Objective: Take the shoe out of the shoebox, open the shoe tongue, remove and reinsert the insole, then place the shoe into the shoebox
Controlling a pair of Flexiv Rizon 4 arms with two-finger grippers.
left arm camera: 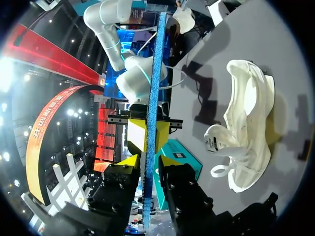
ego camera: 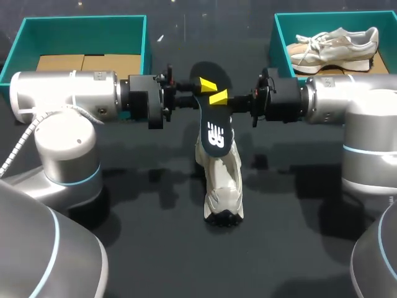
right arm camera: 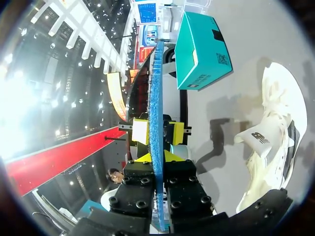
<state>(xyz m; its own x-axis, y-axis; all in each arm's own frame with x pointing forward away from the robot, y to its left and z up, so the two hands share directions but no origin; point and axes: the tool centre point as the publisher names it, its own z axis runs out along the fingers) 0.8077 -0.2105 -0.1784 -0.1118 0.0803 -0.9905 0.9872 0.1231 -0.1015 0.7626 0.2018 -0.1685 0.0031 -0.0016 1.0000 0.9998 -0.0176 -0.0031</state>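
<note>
The left gripper (ego camera: 205, 84), coming in from 9 o'clock, and the right gripper (ego camera: 219, 98), from 3 o'clock, are both at the dark insole (ego camera: 214, 133). It is held above the pale shoe (ego camera: 223, 186), which lies in the middle of the table (ego camera: 298, 248). At 1 o'clock a shoebox (ego camera: 280, 38) holds a second shoe (ego camera: 335, 45).

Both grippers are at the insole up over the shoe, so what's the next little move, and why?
Probably close the left gripper on the insole, then open the right one to let go. The right gripper pinches it and the left gripper has its open jaws around it above the shoe, clear of it, so handing it over looks like the next step.
</note>
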